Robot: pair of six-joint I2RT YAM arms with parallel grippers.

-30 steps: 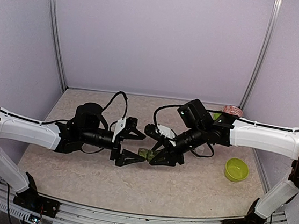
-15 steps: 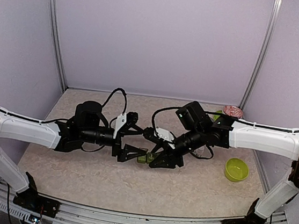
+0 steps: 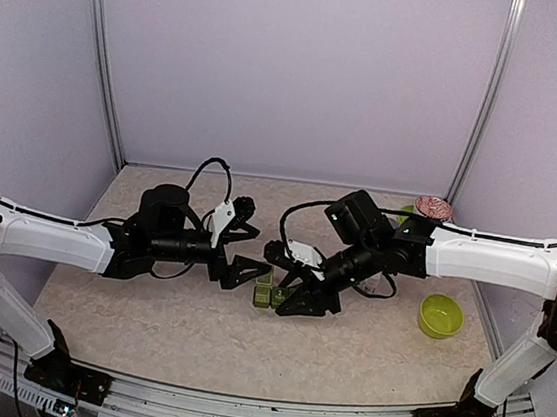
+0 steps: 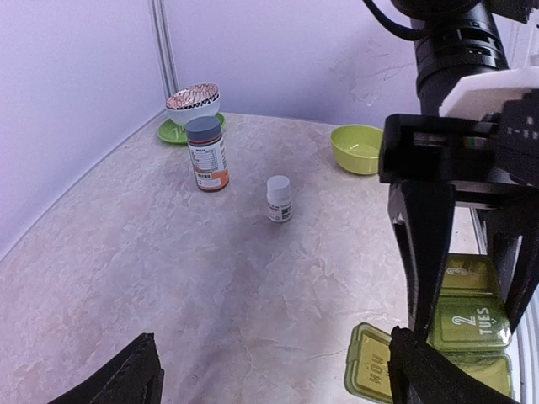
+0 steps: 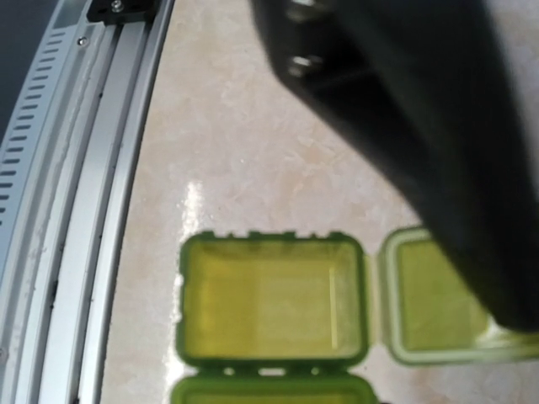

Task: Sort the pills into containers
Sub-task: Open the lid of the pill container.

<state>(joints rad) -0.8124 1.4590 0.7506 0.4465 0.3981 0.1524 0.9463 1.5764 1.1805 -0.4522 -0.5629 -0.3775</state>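
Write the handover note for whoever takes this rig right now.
Pincers: the left pincer is open and empty, beside the pill organizer. The right pincer is closed on the organizer and seems to grip its edge.
Things: the orange-labelled pill bottle and the small white bottle stand capped, apart from the organizer, towards the green bowl and the patterned bowl.
Done: one compartment has its lid open and looks empty.
Left: no loose pills are in view; uncap the bottles and sort pills into the compartments.

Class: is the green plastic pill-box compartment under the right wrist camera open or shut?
Open: the green plastic pill-box compartment shows its bare hollow inside, with its lid folded out alongside.
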